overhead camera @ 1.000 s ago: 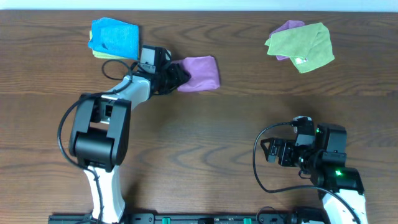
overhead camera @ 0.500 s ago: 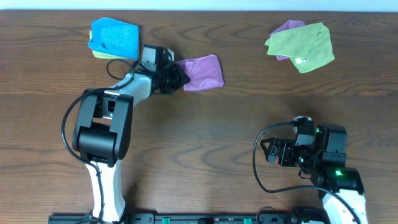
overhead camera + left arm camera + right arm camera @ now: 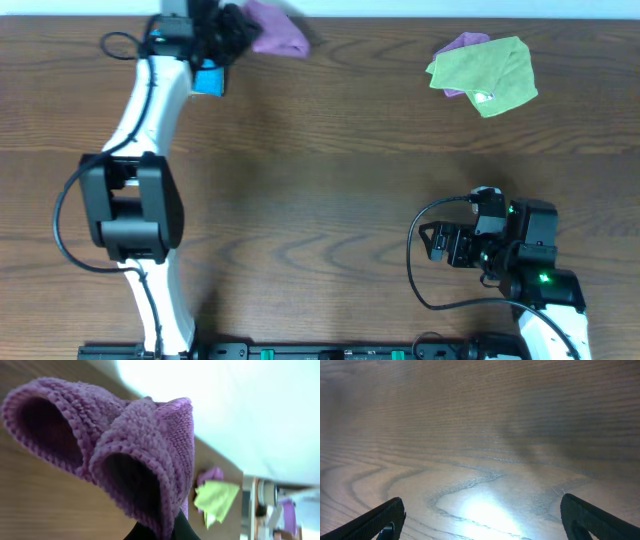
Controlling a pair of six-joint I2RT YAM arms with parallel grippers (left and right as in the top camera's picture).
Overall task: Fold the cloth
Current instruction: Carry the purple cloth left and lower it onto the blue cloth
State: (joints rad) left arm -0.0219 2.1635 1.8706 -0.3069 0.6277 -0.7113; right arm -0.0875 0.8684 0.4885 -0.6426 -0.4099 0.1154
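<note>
So the left fingers [image 3: 232, 20] pinch the bunched purple cloth [image 3: 278, 37] up at the surface's [image 3: 330, 200] far edge, while the right fingers [image 3: 382, 520] are spread wide, idle. Drop it there and it probably slips off the back.

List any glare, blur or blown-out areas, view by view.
Overhead: even light and sharp, though the purple cloth at the top edge looks slightly smeared. Left wrist: the cloth fills the left and middle of the frame, a little soft, and the background is blown out white. Right wrist: a bright glare patch on the table, darker toward the top.

Nubbly knitted purple cloth [image 3: 130, 445]; grained wooden table [image 3: 480, 435], faintly glossy.
</note>
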